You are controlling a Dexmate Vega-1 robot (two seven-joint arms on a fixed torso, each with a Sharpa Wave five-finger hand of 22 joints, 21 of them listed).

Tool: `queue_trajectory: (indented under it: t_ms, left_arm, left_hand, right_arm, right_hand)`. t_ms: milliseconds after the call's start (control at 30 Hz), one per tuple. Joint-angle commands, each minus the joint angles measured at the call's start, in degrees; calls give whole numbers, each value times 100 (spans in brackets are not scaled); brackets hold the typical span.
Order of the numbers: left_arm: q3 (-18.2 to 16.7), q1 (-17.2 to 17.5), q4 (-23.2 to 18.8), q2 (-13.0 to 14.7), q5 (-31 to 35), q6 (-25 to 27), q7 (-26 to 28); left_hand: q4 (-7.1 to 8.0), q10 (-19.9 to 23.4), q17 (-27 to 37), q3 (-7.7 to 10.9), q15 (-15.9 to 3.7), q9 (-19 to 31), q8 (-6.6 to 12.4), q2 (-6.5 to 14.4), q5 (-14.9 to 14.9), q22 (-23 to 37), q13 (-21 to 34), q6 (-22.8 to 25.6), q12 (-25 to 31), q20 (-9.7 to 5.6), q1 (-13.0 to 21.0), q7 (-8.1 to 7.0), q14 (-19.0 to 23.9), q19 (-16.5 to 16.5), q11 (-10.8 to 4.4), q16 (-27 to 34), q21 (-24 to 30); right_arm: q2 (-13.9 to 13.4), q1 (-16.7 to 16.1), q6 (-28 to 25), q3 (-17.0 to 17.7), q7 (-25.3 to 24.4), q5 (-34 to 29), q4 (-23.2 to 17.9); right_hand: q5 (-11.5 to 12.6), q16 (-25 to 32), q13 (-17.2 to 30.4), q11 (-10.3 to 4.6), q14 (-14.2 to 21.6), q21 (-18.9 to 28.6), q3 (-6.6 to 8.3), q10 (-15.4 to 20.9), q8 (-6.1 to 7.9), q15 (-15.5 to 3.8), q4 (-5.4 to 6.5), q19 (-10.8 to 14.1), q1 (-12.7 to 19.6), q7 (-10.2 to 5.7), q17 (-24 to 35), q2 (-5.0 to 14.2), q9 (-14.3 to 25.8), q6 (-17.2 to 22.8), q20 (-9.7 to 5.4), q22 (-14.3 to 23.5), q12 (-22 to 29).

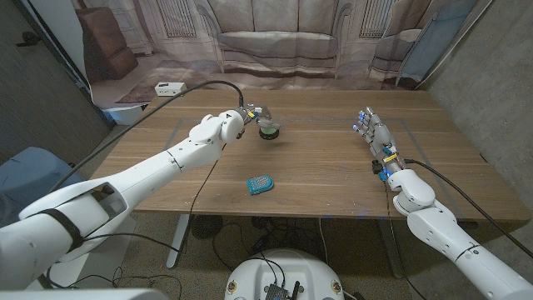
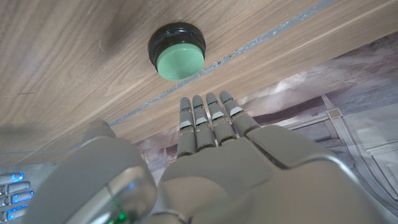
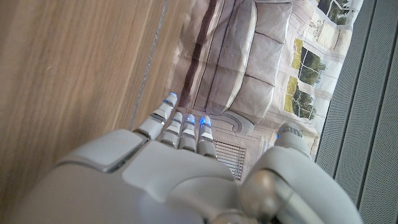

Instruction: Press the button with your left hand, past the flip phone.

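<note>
White glossy arms trailing black cables; pale grey left hand; right hand fingertips glowing blue.

The robot's left arm reaches far forward across the bench, its left hand at the far middle. In the left wrist view, that hand has its fingers straight and held close together, gripping nothing. The right arm is bent at the near right, and the right hand is held level with fingers extended, empty.
</note>
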Motion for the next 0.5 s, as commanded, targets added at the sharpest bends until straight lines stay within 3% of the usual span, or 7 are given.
queue_trajectory:
  t_ms: [33,500]
  left_arm:
    - [-235,279,-371,122,-15,152,319]
    - [-1076,916,-704,310,-1237,-173,970]
  left_hand:
    - [-33,-20,6,23,35,1,-32,86,-7,13,15,-76,-28,7,18,-23,9,-63,26,-17,-44]
    - [-51,-58,5,45,51,3,-95,139,-14,10,18,-295,-64,31,51,35,-15,55,65,-30,-15]
  right_arm:
    - [26,-18,41,-2,16,-6,27]
    - [35,-5,130,-1,73,-22,97]
  right_hand:
    - [-39,-5,14,1,55,-24,-8,60,15,19,-37,55,22,5,11,15,12,41,20,35,-13]
    - [-47,-8,14,-3,54,-32,-16,63,8,6,-41,63,21,-7,12,14,12,29,24,35,-15]
